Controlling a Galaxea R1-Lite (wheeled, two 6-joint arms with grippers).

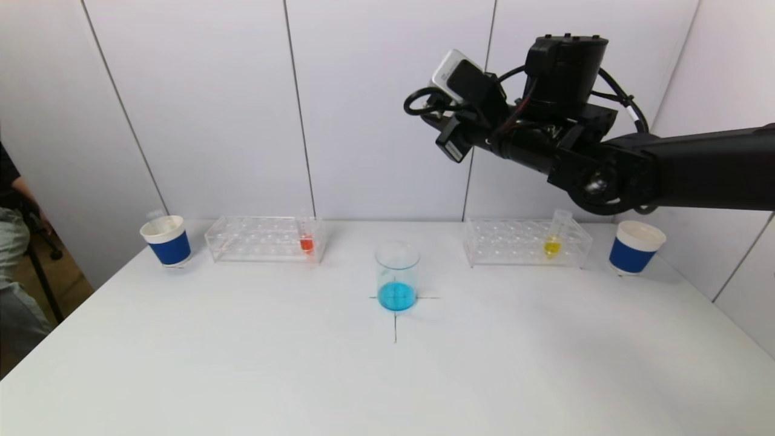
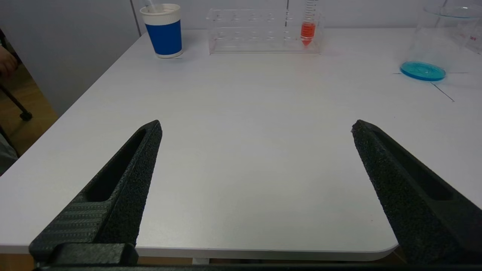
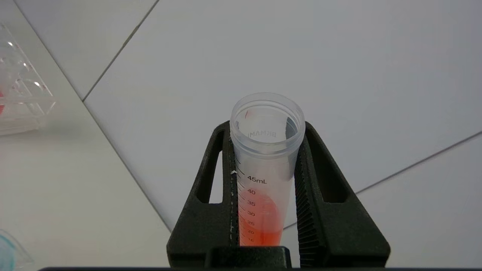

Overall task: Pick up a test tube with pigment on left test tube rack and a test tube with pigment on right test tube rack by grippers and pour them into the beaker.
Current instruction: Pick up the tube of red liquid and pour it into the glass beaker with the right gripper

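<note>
My right gripper (image 3: 266, 126) is shut on a clear graduated test tube (image 3: 263, 180) holding red-orange pigment, its open mouth pointing away from the wrist. In the head view the right arm (image 1: 605, 163) is raised high above the right rack, and its fingers are hidden behind the wrist. The left test tube rack (image 1: 263, 239) holds a red-pigment tube (image 1: 307, 239). In the right test tube rack (image 1: 524, 242) stands a yellow-pigment tube (image 1: 552, 242). The beaker (image 1: 396, 275), with blue liquid in it, stands at the table's centre. My left gripper (image 2: 256, 126) is open and empty over the table's near left edge.
A blue-and-white paper cup (image 1: 166, 239) stands left of the left rack and another (image 1: 636, 245) right of the right rack. A black cross (image 1: 395, 321) marks the table under the beaker. A person's leg (image 1: 18, 290) is at the far left, off the table.
</note>
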